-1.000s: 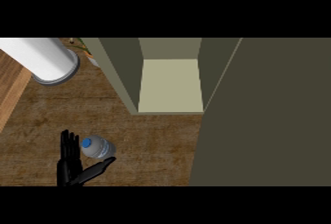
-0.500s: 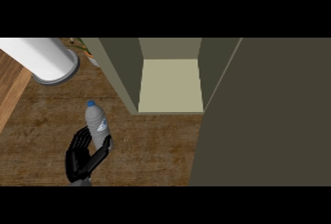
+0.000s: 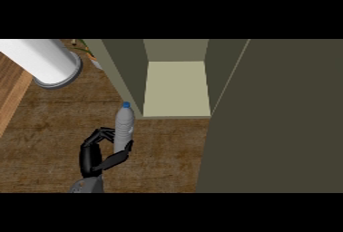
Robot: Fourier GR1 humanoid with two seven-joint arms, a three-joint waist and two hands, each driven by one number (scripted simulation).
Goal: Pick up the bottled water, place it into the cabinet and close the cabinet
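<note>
Bottled water point(image 3: 124, 127) gripped in left hand point(image 3: 92, 156), fingers curled round lower half (cap nearest cabinet point(image 3: 178, 90)).

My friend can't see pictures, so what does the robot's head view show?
The robot's left hand is curled round a bottled water with a blue cap, over a wooden counter, close to the front left corner of an open cabinet. Its door fills the view's right side.
</note>
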